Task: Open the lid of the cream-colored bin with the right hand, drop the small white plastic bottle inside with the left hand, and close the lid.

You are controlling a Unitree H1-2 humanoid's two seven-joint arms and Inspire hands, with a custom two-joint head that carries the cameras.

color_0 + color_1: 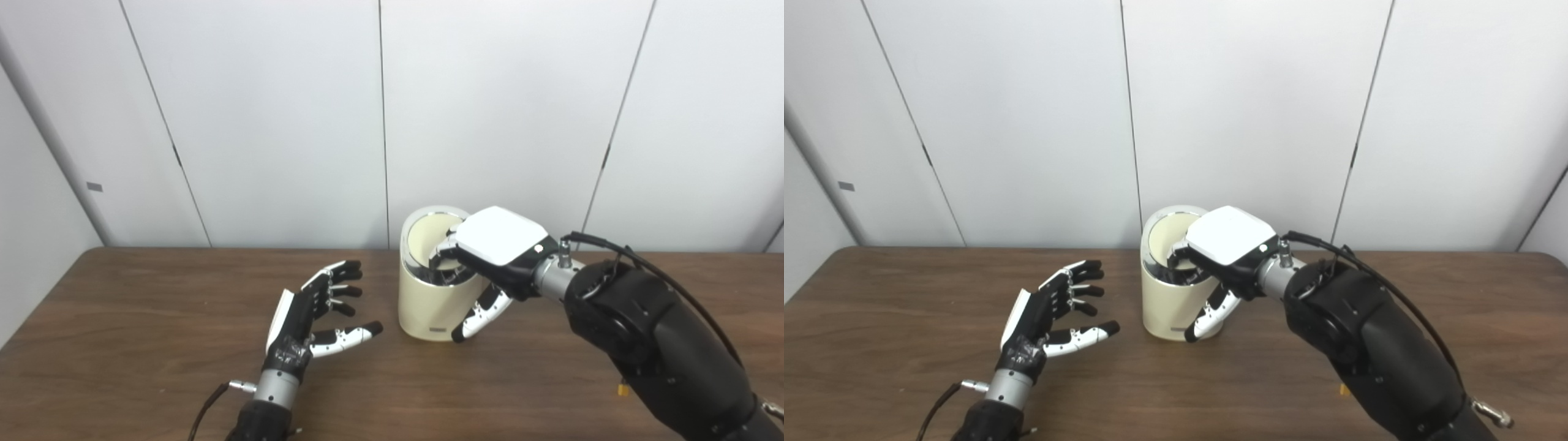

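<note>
The cream-colored bin [422,306] stands upright at the middle of the table. Its round lid [425,236] sits inside a chrome ring and is tilted, with its cream face showing at the back. My right hand [499,245] lies over the top front of the bin. Its fingers curl onto the lid inside the ring and its thumb [481,318] hangs down the bin's front wall. My left hand [312,312] is open and empty, palm turned toward the bin, a short way to its left above the table. No white bottle is in view.
The brown wooden table [153,343] runs to a white panelled wall [275,122] just behind the bin. A small yellow item [622,388] hangs from my right forearm.
</note>
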